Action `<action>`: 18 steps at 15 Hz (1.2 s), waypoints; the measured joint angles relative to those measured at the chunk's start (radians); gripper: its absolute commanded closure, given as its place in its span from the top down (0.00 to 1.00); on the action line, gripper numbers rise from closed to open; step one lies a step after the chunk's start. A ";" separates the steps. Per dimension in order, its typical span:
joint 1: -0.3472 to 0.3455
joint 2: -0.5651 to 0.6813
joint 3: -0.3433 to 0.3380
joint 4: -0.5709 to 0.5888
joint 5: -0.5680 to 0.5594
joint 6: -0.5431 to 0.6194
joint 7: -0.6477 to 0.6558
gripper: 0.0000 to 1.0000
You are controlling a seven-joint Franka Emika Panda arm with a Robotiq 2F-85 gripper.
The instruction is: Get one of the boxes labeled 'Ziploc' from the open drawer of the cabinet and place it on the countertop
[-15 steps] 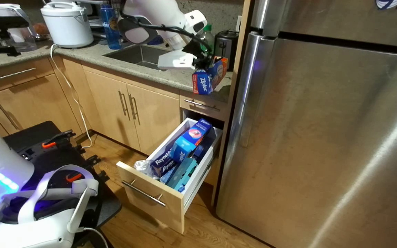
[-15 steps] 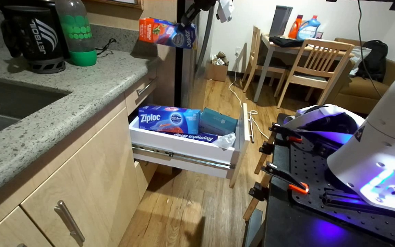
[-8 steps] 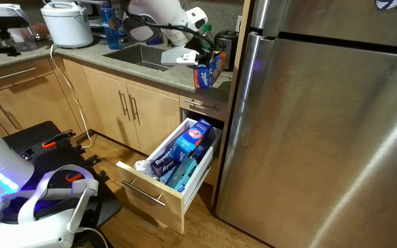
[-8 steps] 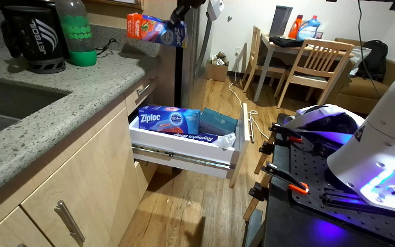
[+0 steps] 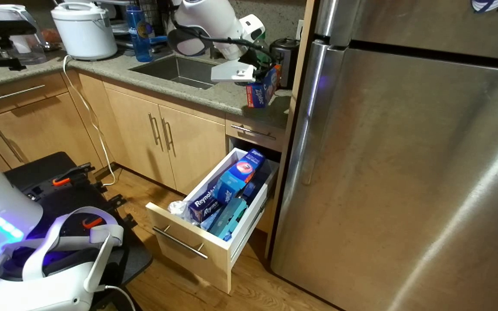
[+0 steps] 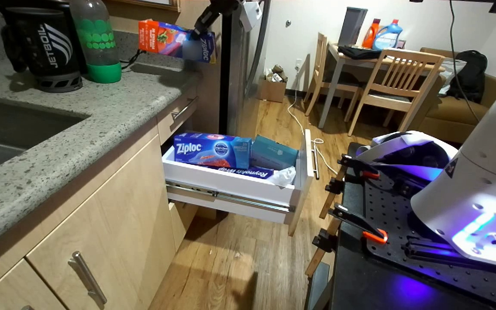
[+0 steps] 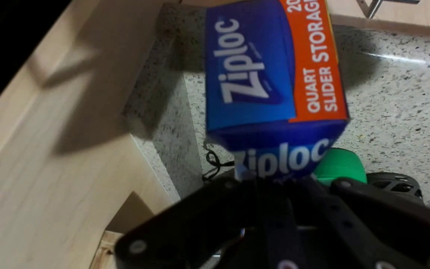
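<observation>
Partly covered held box [image 6: 175, 42], blurred end effector [image 7: 278, 183]

In an exterior view, the fridge [image 5: 396, 164] has a long white shine. A bluish light [image 6: 474, 228] glows on the robot's base [image 6: 463, 189], and the black table [image 6: 368, 280] has a purple glow. Dark shadow covers part of the countertop [image 6: 123, 99], and a square spot on the held box [image 6: 175, 41] looks smudged. In the wrist view, shadows fall on the wood panel [image 7: 58, 172], and the gripper [image 7: 278, 183] is dark and blurry.
</observation>
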 measured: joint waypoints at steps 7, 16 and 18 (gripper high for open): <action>0.113 0.090 -0.107 0.107 -0.078 -0.001 0.088 0.02; 0.276 0.191 -0.244 0.238 -0.093 -0.003 0.228 0.02; 0.290 0.208 -0.254 0.261 -0.093 -0.003 0.238 0.02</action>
